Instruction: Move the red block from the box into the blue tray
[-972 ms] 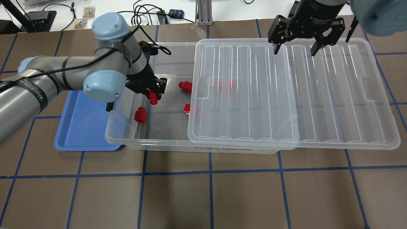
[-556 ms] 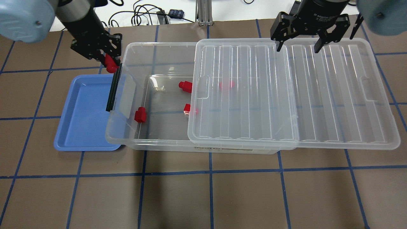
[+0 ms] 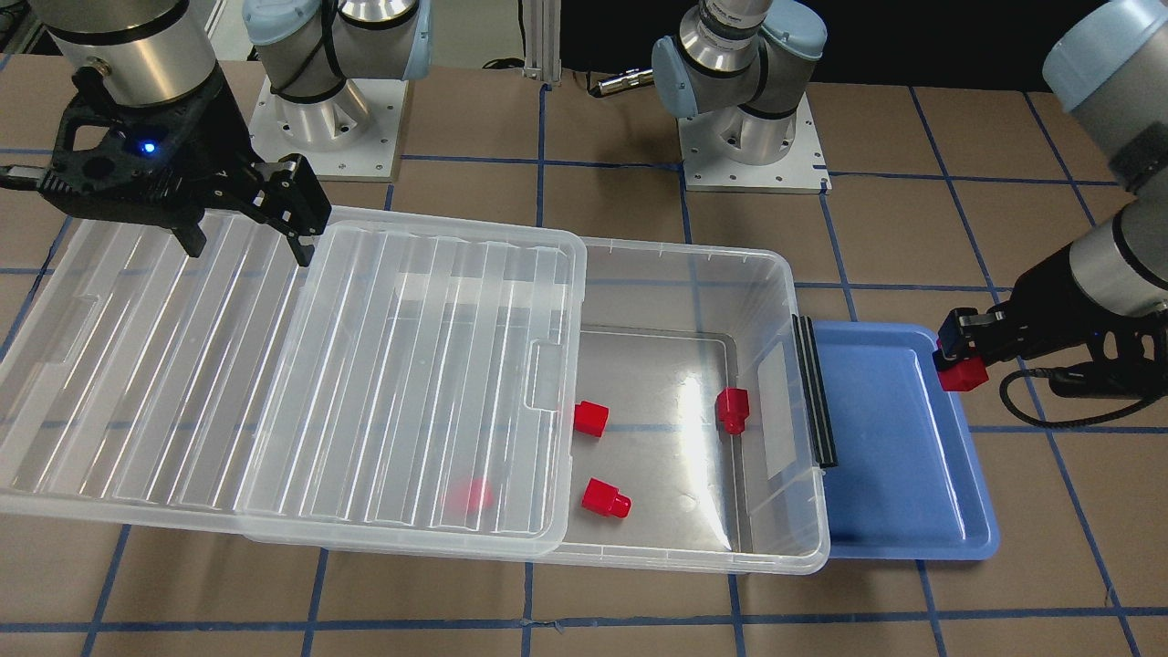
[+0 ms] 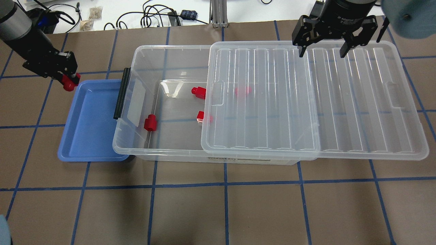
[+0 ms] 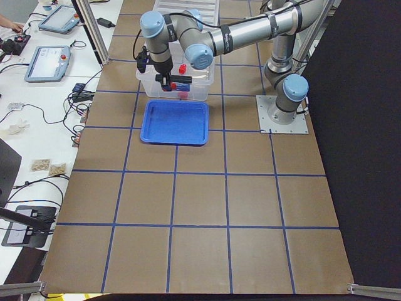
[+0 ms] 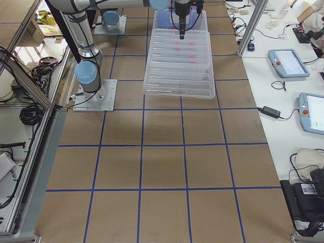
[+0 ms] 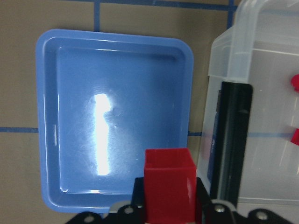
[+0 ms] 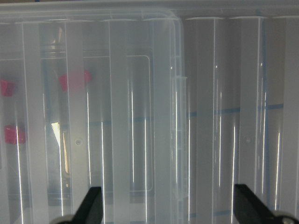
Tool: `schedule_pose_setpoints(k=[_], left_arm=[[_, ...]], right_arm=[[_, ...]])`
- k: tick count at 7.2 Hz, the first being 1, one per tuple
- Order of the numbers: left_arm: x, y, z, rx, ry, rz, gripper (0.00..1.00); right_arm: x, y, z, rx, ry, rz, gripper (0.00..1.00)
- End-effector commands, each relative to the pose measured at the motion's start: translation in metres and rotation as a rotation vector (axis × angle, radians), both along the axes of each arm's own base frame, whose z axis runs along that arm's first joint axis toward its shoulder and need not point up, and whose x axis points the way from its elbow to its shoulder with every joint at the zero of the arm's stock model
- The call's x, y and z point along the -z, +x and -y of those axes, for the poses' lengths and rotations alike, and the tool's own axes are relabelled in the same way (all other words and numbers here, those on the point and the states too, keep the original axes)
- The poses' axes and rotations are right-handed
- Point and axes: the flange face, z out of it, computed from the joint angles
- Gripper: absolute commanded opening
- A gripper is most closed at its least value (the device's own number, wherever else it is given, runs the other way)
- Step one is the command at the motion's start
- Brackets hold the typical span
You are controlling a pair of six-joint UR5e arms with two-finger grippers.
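My left gripper (image 4: 69, 81) is shut on a red block (image 4: 69, 83) and holds it in the air at the far left corner of the blue tray (image 4: 92, 129). In the left wrist view the held block (image 7: 169, 183) hangs over the rim of the tray (image 7: 117, 116). The tray holds nothing. The clear box (image 4: 136, 149) holds three uncovered red blocks (image 4: 150, 123) (image 4: 199, 92) (image 4: 203, 117), and one more (image 4: 242, 91) shows through the lid. My right gripper (image 4: 323, 52) is open and empty above the far edge of the slid-aside lid (image 4: 340, 102).
The box's black latch bar (image 4: 122, 93) stands up at the tray's right side, and the box stands just beside the tray. The ribbed lid covers the box's right half and overhangs the table to the right. Cables and small items lie beyond the far table edge.
My left gripper lifted the red block out of the box, then carried it left past the latch end to the tray's far left corner. My right gripper barely moved.
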Motion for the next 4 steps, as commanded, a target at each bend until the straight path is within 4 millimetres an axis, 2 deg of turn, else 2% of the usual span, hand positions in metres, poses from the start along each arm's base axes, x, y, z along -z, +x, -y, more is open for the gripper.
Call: schedule_pose_setpoints(k=[1,2,4], left_arm=[[0.066,0.028,-0.001,-0.010,0.001,-0.001,0.00],[0.095,0.028,-0.001,-0.033,0.022,-0.009,0.00],[0.135,0.032,0.009,-0.032,0.035,-0.014,0.00]], right_arm=[[0.002,-0.008,0.000,-0.015,0.007,-0.090,1.00],[0.006,-0.006,-0.007,-0.015,0.061,-0.083,1.00],[0.009,0.004,-0.006,-0.012,0.067,0.018,1.00]])
